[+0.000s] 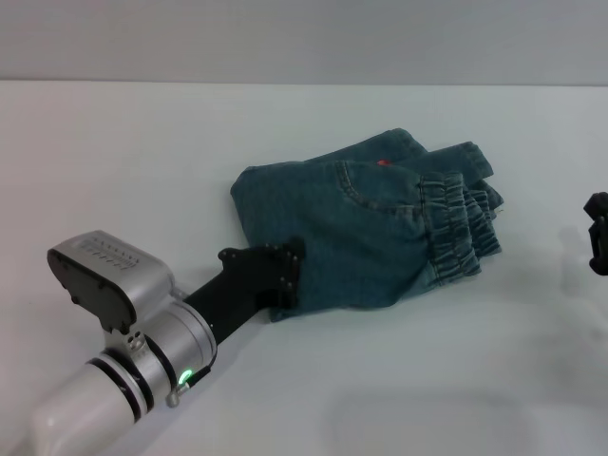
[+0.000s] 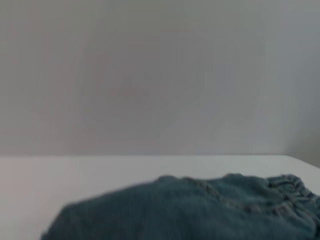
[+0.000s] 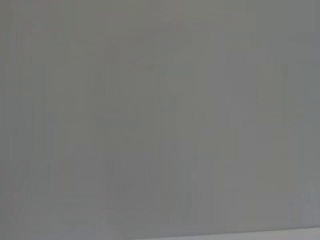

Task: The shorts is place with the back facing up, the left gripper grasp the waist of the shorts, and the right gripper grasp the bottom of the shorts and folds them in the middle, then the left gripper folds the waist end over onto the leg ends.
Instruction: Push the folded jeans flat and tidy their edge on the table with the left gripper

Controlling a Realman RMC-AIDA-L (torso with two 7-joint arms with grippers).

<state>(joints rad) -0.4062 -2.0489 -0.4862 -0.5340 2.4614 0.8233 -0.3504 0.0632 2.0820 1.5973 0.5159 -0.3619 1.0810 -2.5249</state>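
Note:
The blue denim shorts (image 1: 351,228) lie folded in a compact bundle on the white table (image 1: 133,142). The ruffled waist (image 1: 456,223) rests on top at the bundle's right end. Beyond it a flat stitched edge, the bottom of the shorts (image 1: 472,157), peeks out. My left gripper (image 1: 288,275) reaches in from the near left, and its black tip touches the near-left folded edge of the denim. The left wrist view shows the shorts (image 2: 200,210) close up, with the waist (image 2: 295,192) at one end. Only a black part of my right gripper (image 1: 597,233) shows at the far right, apart from the cloth.
Bare white tabletop surrounds the bundle on every side. A grey wall (image 1: 304,38) runs behind the table's far edge. The right wrist view shows only that plain wall.

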